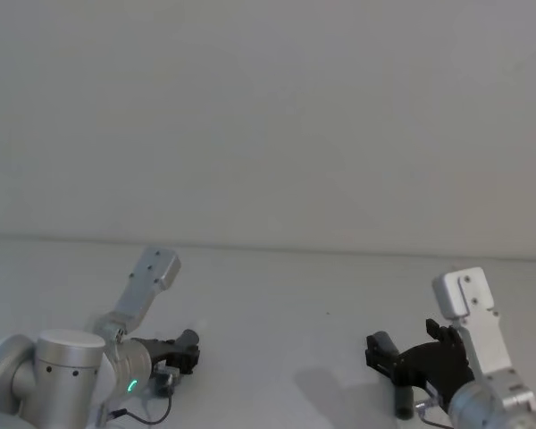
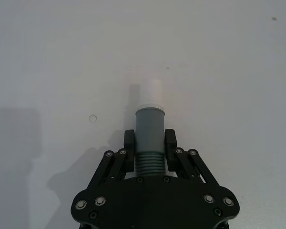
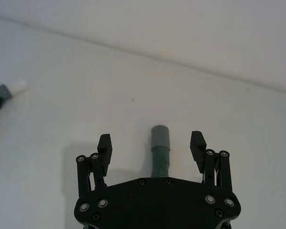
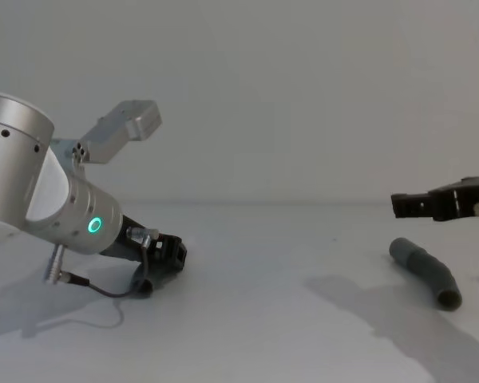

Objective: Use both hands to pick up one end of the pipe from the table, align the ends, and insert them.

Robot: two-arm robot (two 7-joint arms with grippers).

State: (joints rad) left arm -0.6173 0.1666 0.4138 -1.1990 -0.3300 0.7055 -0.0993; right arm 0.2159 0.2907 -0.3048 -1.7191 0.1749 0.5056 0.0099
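Left arm (image 4: 24,191) sits biggest & closest in chest view: silver barrel w/ green ring light (image 4: 94,225) lit, angled down to the white worktop (image 4: 255,319). Right arm (image 1: 505,407) comes in low on the right in head view, well apart from the left one.

Left claw (image 2: 150,140) is low, near the worktop surface. Its fingers (image 2: 129,140) are closed tight on both sides of the tipped pipe piece (image 2: 149,126), gripping approx where the smooth grey cuff meets the ribs. Ribbed section runs back btwn the finger links; cuff & white tip (image 2: 150,93) stick out ahead of the claw. Can't tell if that piece is clear of the surface or resting on it.

Right claw (image 3: 151,142) is spread wide, holding nothing. It hovers over the socket pipe piece (image 4: 425,271), which lies on the worktop at right, slightly bent; chest view shows a gap btwn claw & piece. In the right wrist view the piece runs along the middle btwn the two fingers, touching neither, w/ socket cuff (image 3: 160,136) pointing away from the claw body.
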